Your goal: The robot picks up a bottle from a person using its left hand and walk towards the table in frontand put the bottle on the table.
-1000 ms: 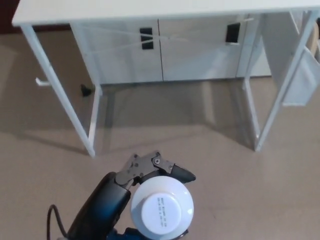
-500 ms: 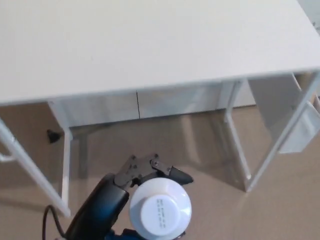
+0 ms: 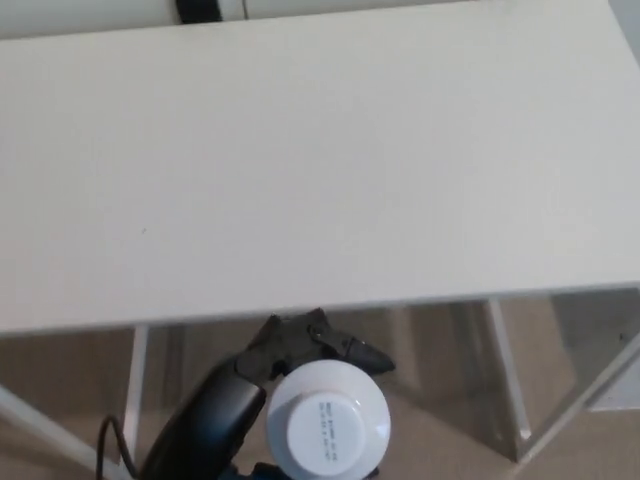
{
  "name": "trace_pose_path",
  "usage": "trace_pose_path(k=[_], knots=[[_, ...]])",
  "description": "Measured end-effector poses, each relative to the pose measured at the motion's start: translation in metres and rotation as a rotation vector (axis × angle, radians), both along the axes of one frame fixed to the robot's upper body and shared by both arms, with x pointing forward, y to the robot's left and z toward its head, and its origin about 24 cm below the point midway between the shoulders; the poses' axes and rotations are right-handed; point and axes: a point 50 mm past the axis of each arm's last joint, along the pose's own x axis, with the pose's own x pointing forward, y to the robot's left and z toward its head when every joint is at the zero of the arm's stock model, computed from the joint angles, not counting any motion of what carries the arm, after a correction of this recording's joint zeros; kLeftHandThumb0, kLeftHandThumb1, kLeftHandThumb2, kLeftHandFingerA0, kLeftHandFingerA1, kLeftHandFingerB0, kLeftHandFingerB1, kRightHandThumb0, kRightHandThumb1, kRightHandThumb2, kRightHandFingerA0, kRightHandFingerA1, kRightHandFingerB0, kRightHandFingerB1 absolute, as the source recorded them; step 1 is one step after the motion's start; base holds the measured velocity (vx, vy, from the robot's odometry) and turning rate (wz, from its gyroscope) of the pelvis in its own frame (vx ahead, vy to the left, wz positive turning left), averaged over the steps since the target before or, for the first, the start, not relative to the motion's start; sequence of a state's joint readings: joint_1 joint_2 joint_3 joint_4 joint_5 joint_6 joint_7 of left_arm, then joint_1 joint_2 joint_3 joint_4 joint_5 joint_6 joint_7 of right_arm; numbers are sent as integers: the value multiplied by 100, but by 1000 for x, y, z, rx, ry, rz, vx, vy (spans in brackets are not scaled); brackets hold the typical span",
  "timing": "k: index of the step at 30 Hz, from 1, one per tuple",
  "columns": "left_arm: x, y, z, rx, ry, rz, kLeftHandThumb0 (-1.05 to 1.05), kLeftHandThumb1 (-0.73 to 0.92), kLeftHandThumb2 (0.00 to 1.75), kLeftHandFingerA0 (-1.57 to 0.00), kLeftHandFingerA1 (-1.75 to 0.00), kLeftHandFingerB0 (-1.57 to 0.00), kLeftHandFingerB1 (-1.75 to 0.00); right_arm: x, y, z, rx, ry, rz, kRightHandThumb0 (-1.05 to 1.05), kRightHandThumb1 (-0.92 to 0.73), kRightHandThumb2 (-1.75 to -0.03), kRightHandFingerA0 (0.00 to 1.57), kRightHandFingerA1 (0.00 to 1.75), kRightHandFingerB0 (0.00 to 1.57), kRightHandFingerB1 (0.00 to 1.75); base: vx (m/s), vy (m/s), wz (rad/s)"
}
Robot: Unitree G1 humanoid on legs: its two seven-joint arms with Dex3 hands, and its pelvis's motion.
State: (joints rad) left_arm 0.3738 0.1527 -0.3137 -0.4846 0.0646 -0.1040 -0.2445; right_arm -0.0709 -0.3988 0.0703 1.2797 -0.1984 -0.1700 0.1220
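Note:
I look straight down on the bottle (image 3: 327, 424), seeing its white round cap with small print on top, at the bottom centre of the head view. My left hand (image 3: 262, 378) is shut on the bottle, black fingers (image 3: 352, 350) curling around its far side, forearm coming up from the lower left. The white table (image 3: 300, 160) fills the upper two thirds of the picture. Its near edge lies just beyond my fingers, and the bottle is short of that edge, above the floor. My right hand does not show.
White table legs (image 3: 506, 378) go down to the beige floor (image 3: 440, 440) at the right and at the lower left. A dark object (image 3: 198, 9) shows past the table's far edge at the top.
The whole picture has shifted as I came closer: the table top now fills most of the view, its near edge reaching my fingers. The left hand's hold on the bottle is unchanged.

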Motion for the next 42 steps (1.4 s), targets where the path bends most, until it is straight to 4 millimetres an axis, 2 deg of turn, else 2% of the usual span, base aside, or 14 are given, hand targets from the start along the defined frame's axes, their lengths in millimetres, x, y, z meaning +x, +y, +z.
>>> trace_pose_path(k=[9,19,24,26,27,32,42], knots=[[-2,-2,-2,-1,11,-12,-17,71,82,-104,-132,-77,-110,-18,-1,-5,13,45,-17,-33,-68,-60,64,44,51,38,152,51,-10],[-2,2,1,5,-1,4,-17,70,85,-102,-132,-77,-114,-19,2,-7,24,46,-7,-36,-68,-60,59,42,49,38,66,55,2],[-2,3,6,-6,-23,16,-18,73,81,-103,-132,-76,-116,-22,3,-7,26,52,16,-31,-71,-61,64,44,50,38,-11,-275,6],[-1,3,9,-11,-33,16,-18,70,84,-104,-131,-78,-113,-23,-1,-5,12,51,17,-31,-71,-61,62,43,50,38,-50,-259,-2],[-1,4,9,-10,-37,21,-17,74,81,-105,-131,-77,-113,-24,-1,-5,11,54,17,-31,-71,-61,61,43,49,38,0,0,0],[5,11,15,-6,-71,48,-16,75,81,-104,-132,-78,-111,-30,-1,-7,15,65,17,-31,-72,-61,62,43,48,38,-2,26,-3],[33,26,32,-7,-138,121,-17,73,82,-101,-135,-78,-112,-32,5,-10,38,73,21,-32,-70,-61,63,43,49,38,-2,140,2]])
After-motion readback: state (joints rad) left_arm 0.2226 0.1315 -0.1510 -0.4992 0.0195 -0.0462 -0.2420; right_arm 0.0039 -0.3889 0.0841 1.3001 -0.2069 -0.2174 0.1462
